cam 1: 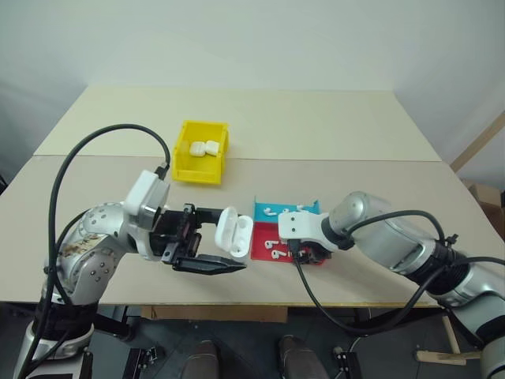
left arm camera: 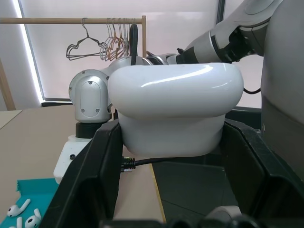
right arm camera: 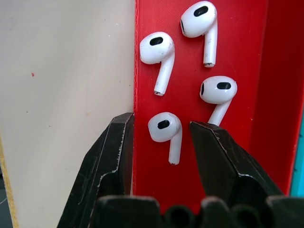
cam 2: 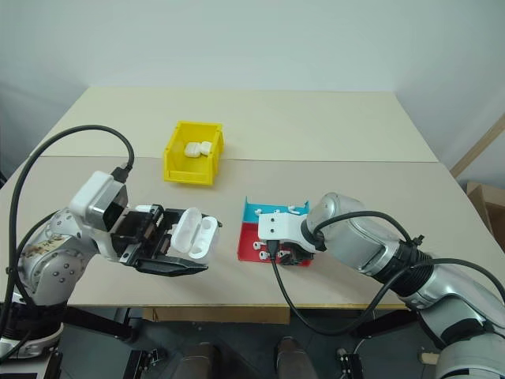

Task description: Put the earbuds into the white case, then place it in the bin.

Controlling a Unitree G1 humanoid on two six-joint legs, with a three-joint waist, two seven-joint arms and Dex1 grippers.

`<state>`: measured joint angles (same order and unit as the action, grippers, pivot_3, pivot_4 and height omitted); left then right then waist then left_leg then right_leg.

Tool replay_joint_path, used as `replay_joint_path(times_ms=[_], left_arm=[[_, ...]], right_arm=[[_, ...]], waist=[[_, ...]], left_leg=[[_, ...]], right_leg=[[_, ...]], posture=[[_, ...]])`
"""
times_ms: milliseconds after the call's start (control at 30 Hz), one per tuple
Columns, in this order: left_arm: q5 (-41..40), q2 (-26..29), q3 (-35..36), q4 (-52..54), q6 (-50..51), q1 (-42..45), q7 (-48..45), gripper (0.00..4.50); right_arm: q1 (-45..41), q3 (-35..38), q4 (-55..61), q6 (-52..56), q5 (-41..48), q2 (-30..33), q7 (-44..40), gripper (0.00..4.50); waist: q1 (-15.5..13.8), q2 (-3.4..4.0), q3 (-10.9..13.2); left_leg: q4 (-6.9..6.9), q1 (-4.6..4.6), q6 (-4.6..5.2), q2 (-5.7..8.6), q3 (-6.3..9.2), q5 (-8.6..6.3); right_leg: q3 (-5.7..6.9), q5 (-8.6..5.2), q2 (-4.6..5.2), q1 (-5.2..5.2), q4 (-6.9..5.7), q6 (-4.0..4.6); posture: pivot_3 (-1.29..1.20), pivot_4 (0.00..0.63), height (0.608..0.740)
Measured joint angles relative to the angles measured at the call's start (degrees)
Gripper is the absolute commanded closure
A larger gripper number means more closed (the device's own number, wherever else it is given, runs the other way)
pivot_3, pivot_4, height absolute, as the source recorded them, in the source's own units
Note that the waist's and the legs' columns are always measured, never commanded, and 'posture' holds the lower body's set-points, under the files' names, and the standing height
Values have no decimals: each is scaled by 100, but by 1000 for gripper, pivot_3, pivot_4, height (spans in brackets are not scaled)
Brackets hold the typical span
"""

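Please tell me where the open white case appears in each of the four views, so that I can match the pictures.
Left eye view: the white case, held in the left gripper, left of the red and blue tray.
Right eye view: the same, at.
Left wrist view: centre, between the black fingers.
Right wrist view: not in it.
Shared landmark: the tray.

Right pincer [right arm camera: 161,130] hides red tray [cam 1: 264,241] part (head views); bin [cam 1: 202,151] contents too small to tell.

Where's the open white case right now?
In the left eye view, the white case sits clamped in the left claw, lid open, held above the table's front edge just left of the red and blue tray.
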<state>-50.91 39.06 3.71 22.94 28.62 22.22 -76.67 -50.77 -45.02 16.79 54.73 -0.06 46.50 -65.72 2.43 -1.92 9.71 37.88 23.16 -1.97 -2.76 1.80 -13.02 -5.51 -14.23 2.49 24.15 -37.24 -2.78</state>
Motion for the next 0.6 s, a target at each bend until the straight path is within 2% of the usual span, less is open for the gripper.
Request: replay_joint_path(times_ms=[33,100,233,467,600], left_arm=[[6,6,1,-4,-10,-12,-19,1731],[11,7,2,-29,-55,-26,-50,1731],[49,31,14,-71,-146,-79,-107,1731],[128,82,82,-138,-254,-239,-216,1731],[132,139,195,-180,-365,-435,-412,1731]], right_arm=[[3,0,-7,-19,-38,-10,-7,2243],[7,0,-22,-62,-93,-26,-43,2621],[33,-2,-26,-213,-129,-40,-111,3787],[156,185,14,-58,-84,-52,-158,3859],[375,925,349,622,473,-51,-215,3859]], waist=[[0,0,0],[0,0,0],[8,1,0],[3,0,0],[0,1,0]], left_leg=[[0,-1,0,0,0,0],[0,-2,0,0,0,0],[0,-5,0,0,0,0],[0,-2,0,0,0,0],[-1,2,0,0,0,0]], right_leg=[[0,0,0,-1,0,0],[0,0,0,-2,0,0],[0,0,0,-3,0,0],[0,0,0,-2,0,0],[0,0,0,1,1,0]], posture=[[0,150,740],[0,150,740],[0,150,740],[0,150,740],[0,150,740]])
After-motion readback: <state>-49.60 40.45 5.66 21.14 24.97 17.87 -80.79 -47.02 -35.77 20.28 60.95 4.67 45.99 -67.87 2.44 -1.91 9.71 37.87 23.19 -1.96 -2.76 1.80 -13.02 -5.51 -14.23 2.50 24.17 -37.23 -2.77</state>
